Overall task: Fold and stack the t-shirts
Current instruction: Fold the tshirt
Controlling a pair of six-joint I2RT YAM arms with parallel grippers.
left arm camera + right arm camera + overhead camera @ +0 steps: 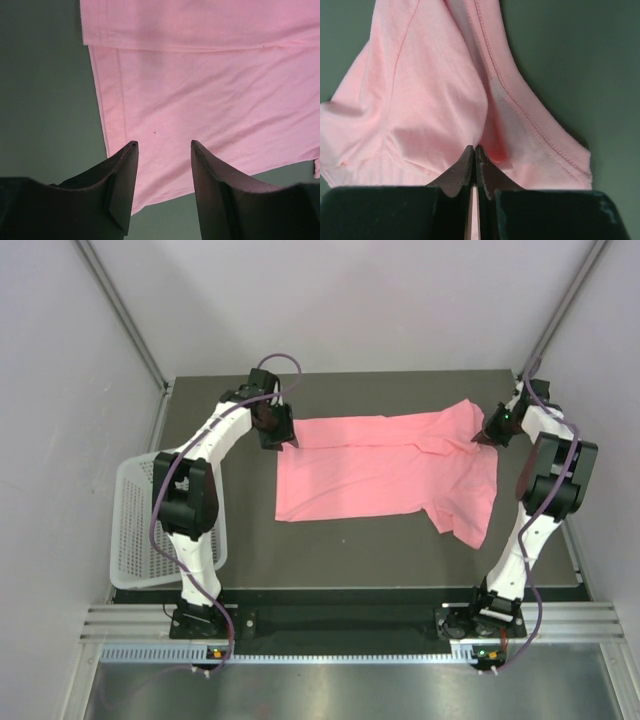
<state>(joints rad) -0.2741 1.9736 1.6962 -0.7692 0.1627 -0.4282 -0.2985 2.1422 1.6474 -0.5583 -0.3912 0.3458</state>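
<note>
One t-shirt [390,465]; right end effector [474,147] clenched on its right edge; left end effector [164,145] released over hem.

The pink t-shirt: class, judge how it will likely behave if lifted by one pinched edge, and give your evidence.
Probably floppy: the t-shirt bunches into soft folds where the right gripper pinches it. Likely light, since it lies thin and flat on the table. Pushed, it would probably wrinkle rather than slide whole, given its folded-over far edge.

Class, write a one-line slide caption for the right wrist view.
Right gripper shut on a bunched fold of the pink t-shirt, over the dark table.
</note>
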